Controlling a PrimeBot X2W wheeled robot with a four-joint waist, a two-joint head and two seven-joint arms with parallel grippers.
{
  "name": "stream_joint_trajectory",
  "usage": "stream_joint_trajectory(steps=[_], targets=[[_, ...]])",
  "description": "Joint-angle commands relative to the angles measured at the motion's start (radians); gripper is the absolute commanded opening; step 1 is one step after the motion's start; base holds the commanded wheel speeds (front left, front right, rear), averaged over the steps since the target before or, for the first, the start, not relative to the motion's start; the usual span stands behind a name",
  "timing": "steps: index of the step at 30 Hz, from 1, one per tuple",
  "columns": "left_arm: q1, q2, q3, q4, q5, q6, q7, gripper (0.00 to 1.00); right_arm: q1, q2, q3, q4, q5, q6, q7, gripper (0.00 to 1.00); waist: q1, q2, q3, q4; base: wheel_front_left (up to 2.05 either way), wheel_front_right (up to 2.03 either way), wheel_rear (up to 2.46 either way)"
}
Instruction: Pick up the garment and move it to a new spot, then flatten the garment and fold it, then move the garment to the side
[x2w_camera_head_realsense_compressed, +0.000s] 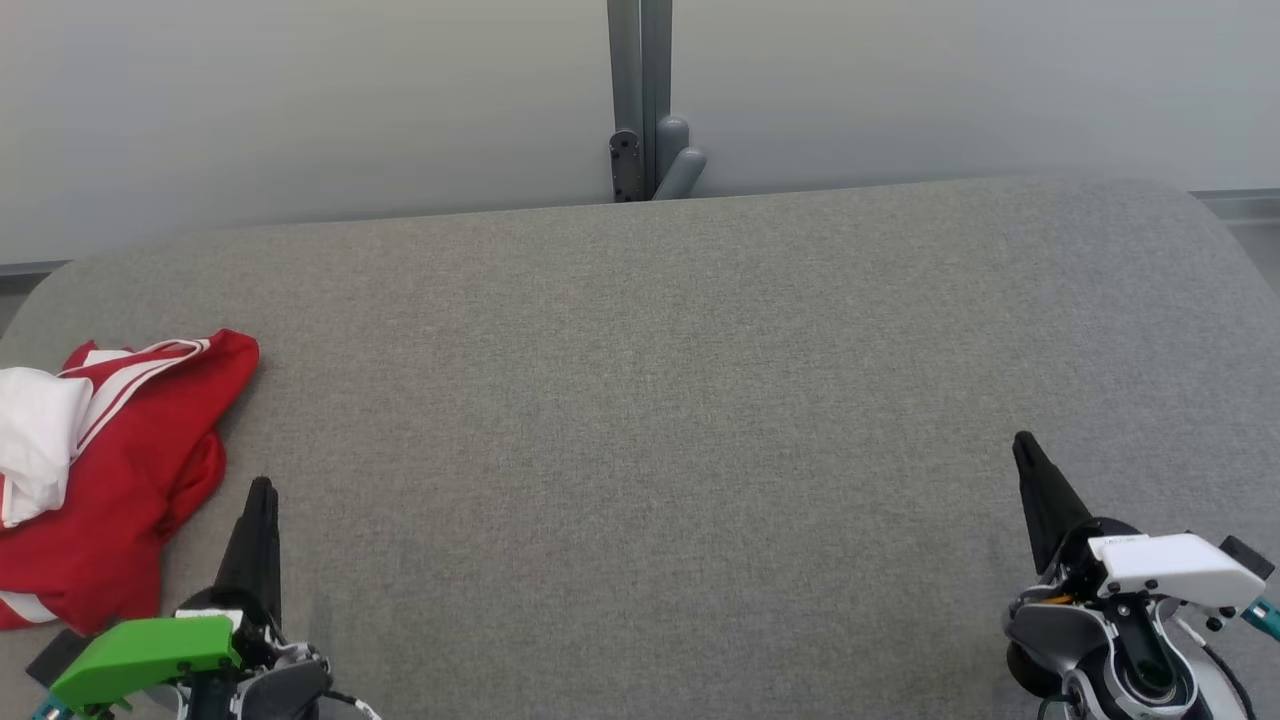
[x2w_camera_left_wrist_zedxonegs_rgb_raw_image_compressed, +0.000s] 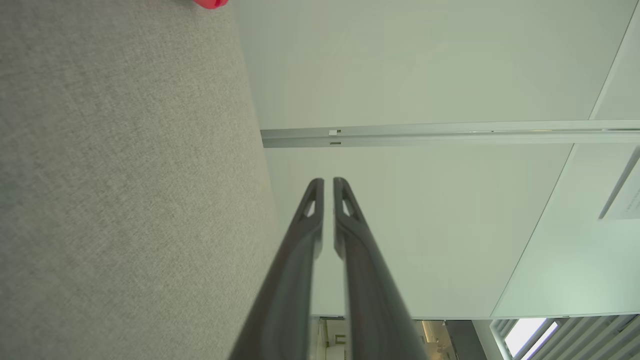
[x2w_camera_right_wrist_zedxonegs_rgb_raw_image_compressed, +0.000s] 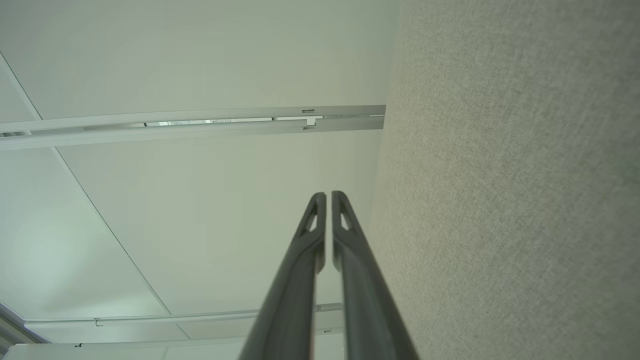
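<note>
— Garment (x2w_camera_head_realsense_compressed: 140, 470): where does it lie, and has anything been done to it?

— It is a red piece with white stripes and a white part bunched on top. It is crumpled in a heap at the far left edge of the grey tabletop (x2w_camera_head_realsense_compressed: 650, 400) and runs partly out of the head view. Nothing about it looks flattened or folded. I judge the task to be at its very start: the pick-up, the move to a new spot, the flattening, the fold and the shift to the side are all left to do.

— Is either arm on it?

— No. The left fingers (x2w_camera_head_realsense_compressed: 258, 530) sit at the near left, just beside the heap's right side but apart from it, pointing away from the robot across the tabletop. The right fingers (x2w_camera_head_realsense_compressed: 1045, 500) are well apart from the heap at the near right, with their tip leaning slightly inward.

— Parted or pinched?

— Both pairs are pressed together with only a hairline gap, and they grasp nothing. Each wrist view shows two dark blades side by side, running level well above the tabletop toward a pale wall.

— Which arm would go first?

— Likely the left, since it is nearest. Its fingers would need to part and swing over to the heap.
</note>
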Motion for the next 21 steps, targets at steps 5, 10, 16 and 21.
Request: stream_joint_trajectory(steps=[5,10,16,21], targets=[[0.021,-0.005,-0.008,0.029,0.005,0.001,-0.009,1.00,0.015,0.005,0.006,0.021,-0.005,0.000,-0.005,1.00,0.0000,0.0000,0.001,0.000,0.00,0.00,0.00],[0.013,0.000,-0.019,0.038,0.050,0.001,-0.037,1.00,0.009,-0.008,0.032,0.017,-0.037,0.000,-0.032,1.00,0.0000,0.0000,0.002,0.000,0.00,0.00,0.00],[0.007,0.000,-0.020,0.043,0.160,0.001,-0.067,1.00,-0.003,-0.024,0.054,0.019,-0.136,0.000,-0.061,1.00,0.0000,0.0000,0.003,0.000,0.00,0.00,0.00],[0.006,0.000,-0.030,0.045,0.288,0.000,-0.096,1.00,-0.007,-0.028,0.062,0.014,-0.270,0.000,-0.087,1.00,0.0000,0.0000,0.004,0.000,0.00,0.00,0.00]])
